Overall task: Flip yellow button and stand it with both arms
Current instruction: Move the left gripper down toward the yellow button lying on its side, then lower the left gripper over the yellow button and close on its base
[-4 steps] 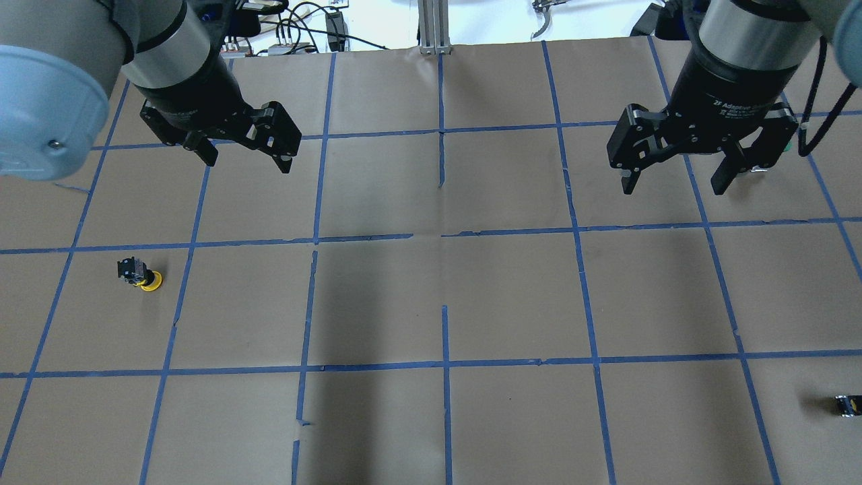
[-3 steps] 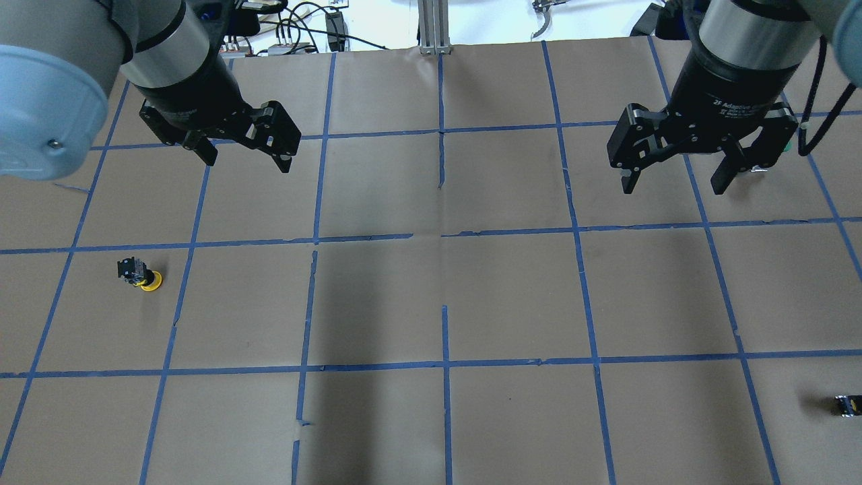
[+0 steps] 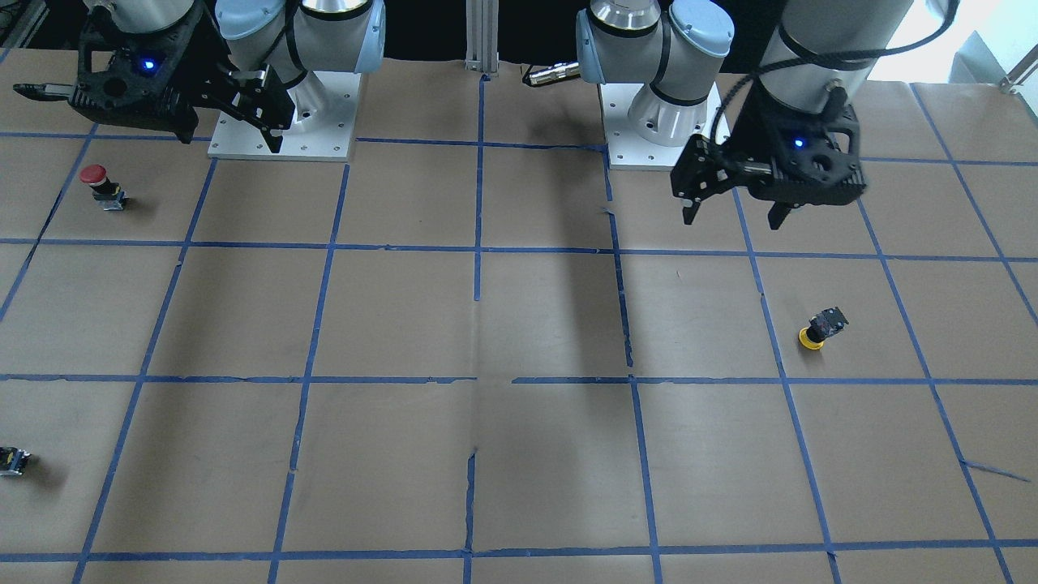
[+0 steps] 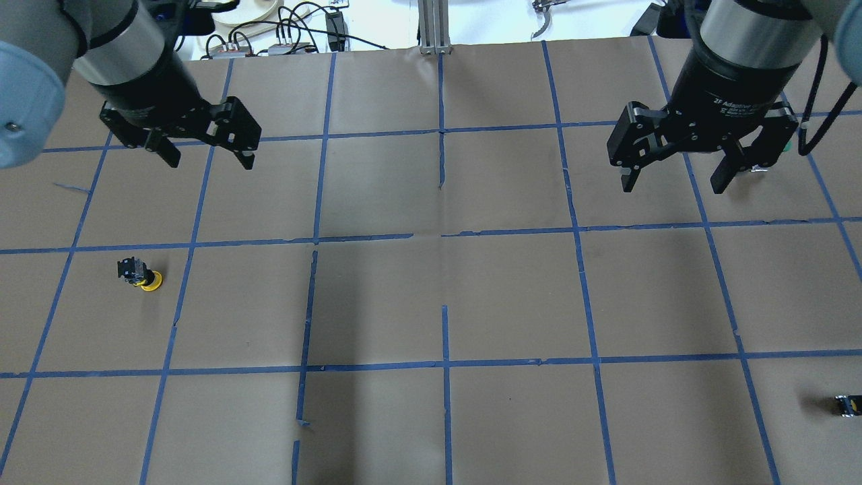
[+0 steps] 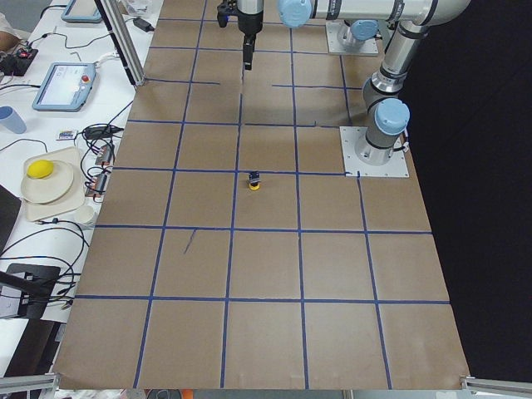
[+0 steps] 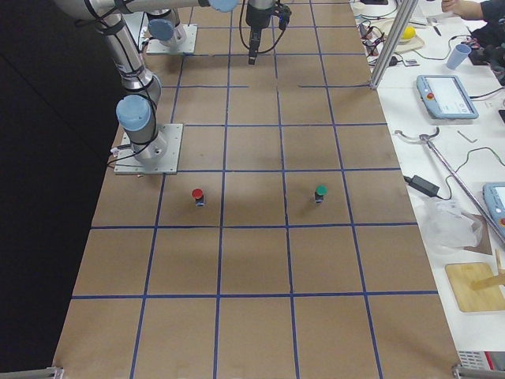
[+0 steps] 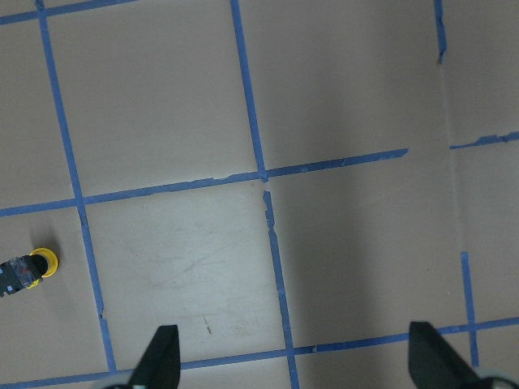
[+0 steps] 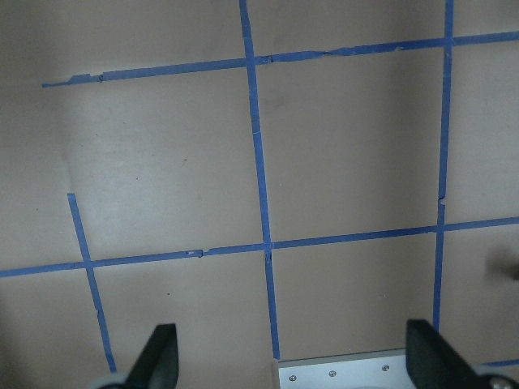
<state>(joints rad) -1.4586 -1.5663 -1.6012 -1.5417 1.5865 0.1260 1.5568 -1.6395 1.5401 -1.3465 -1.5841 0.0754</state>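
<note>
The yellow button [image 4: 143, 276] lies tipped over on the brown paper at the table's left, its yellow cap on the paper and its black body pointing away. It also shows in the front view [image 3: 816, 329], the exterior left view [image 5: 255, 180] and at the left edge of the left wrist view [image 7: 29, 268]. My left gripper [image 4: 210, 162] is open and empty, raised above the table and farther out than the button; it also shows in the front view [image 3: 734, 221]. My right gripper [image 4: 672, 188] is open and empty, raised over the right half.
A red-capped button [image 3: 97, 183] stands near my right arm's base plate [image 3: 243, 148]. A green-capped button [image 6: 320, 192] stands two squares over from it. The red-capped button's black body shows at the near right edge of the top view. Blue tape lines grid the paper.
My left gripper has moved to the left, closer to the button's column, still open. The right gripper and the button have not moved.
</note>
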